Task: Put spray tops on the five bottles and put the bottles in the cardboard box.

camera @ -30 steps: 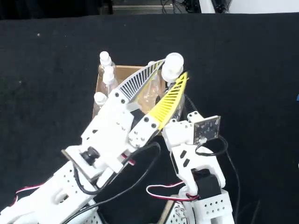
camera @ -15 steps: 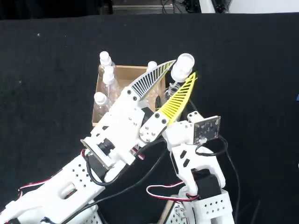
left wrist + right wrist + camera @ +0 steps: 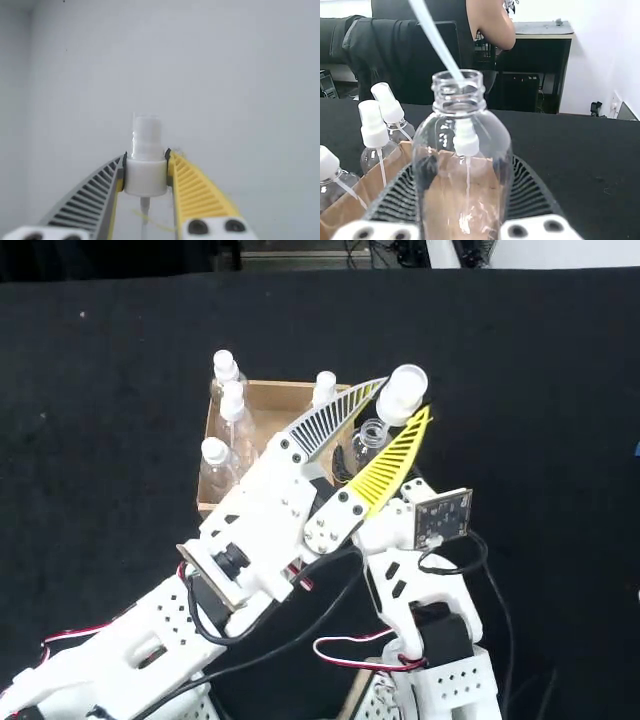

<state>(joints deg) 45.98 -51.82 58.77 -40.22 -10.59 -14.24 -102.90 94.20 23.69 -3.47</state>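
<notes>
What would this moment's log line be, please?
left gripper: spray top; right gripper: bottle; tube at neck; box: four capped bottles

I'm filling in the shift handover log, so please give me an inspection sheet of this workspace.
Surface: black table.
Job's things: four capped bottles stand in the cardboard box. A fifth, open bottle is held near the box, and the spray top sits above it, its tube entering the neck.
Clutter: nothing seen.
End effectors: left end effector is shut on the spray top; right end effector is shut on the open bottle.
Cables: black and red-white cables loop along the arms.
Surroundings: desk and white wall behind the table.
</notes>
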